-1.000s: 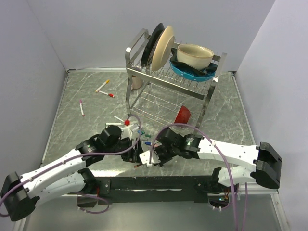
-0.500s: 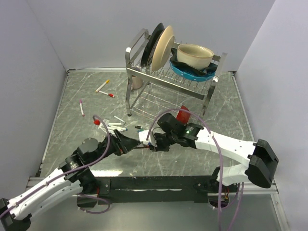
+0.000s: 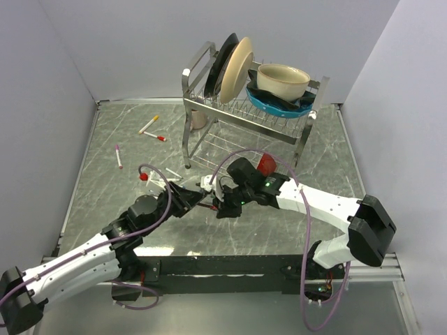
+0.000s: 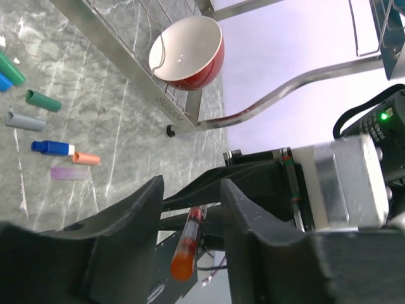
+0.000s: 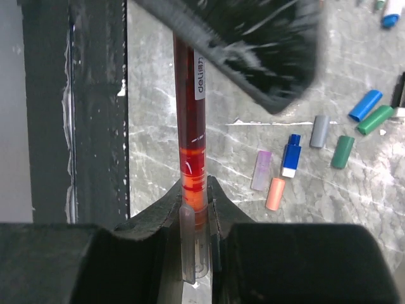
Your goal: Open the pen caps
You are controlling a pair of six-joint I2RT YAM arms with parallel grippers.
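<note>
My right gripper is shut on the clear clipped cap of a red-orange pen. It holds the pen off the table, pointing at my left gripper. In the left wrist view my left gripper is open. Its jaws stand on either side of the pen's orange end, with gaps on both sides. Loose caps lie on the table: lilac, salmon, grey, green and blue. A short blue piece with a white end lies among them.
A steel dish rack with plates and bowls stands at the back, and a red bowl sits on its lower shelf. Capped pens lie at the far left: yellow, red, pink. White barrels lie near my left arm.
The left arm pulled back towards the near left, then came forward again around the pen's end. The right gripper carried the pen farther from the table's near edge.
</note>
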